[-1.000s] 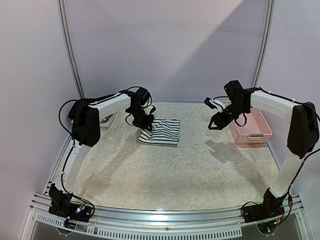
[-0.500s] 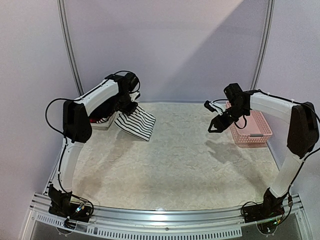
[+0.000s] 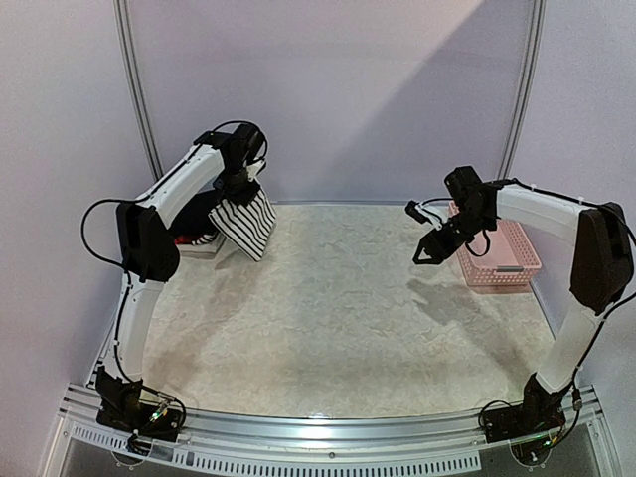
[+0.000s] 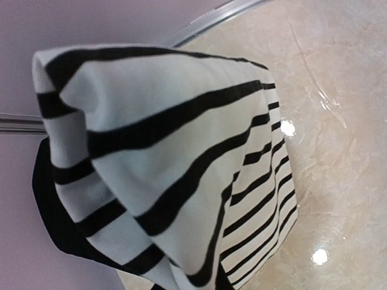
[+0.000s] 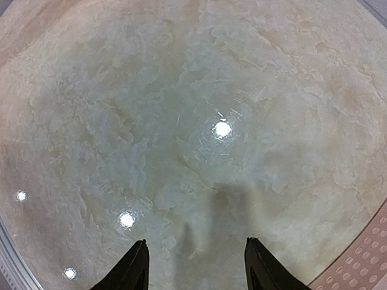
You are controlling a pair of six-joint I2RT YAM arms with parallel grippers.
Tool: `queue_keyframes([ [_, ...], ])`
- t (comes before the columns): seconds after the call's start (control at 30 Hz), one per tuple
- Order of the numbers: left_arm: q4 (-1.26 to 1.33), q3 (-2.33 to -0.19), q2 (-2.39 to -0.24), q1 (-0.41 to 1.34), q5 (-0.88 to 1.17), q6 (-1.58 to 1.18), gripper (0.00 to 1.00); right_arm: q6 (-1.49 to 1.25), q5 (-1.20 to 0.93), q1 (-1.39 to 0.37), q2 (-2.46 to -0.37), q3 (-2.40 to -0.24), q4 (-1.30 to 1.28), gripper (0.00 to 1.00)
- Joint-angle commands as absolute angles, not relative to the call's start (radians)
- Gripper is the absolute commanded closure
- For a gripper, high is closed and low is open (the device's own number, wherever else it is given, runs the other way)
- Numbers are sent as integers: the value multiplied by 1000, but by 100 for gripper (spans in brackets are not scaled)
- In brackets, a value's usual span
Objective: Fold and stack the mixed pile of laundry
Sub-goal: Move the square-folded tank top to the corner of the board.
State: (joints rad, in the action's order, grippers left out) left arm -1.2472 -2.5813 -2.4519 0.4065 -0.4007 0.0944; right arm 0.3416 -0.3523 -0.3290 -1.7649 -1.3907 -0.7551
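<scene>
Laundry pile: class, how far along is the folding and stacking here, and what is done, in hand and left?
Done: a dark pile lies at the far left of the table. In hand: the left gripper holds the folded striped tank top lifted beside it. Left: setting it down there. The right gripper hangs open, empty, near the pink basket.

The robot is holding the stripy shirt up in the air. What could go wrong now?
The striped top hangs from just the left gripper, pinched at its top, so its folds could flop open or it could slip out. The clothes pile sits by the far left edge of the table, so a sloppy drop might land crooked or nudge it off. The right gripper is open and far away, near the pink basket, so it can't help catch.
</scene>
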Motion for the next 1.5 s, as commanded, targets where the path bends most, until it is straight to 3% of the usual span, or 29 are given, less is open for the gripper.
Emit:
queue_keyframes([
  [0.0, -1220, -2632, -2469, 378, -456, 160, 100, 347, -368, -332, -1791, -1376, -746, 46],
  [0.47, -1148, -2696, -2448, 292, -455, 192, 100, 345, -371, -332, -1841, -1389, -757, 46],
  [1.13, -1086, -2717, -2452, -21, -211, 305, 100, 338, -388, -334, -1959, -1461, -803, 46],
  [1.47, -877, -2679, -2535, -3, -402, 381, 100, 348, -376, -346, -1993, -1463, -807, 47],
])
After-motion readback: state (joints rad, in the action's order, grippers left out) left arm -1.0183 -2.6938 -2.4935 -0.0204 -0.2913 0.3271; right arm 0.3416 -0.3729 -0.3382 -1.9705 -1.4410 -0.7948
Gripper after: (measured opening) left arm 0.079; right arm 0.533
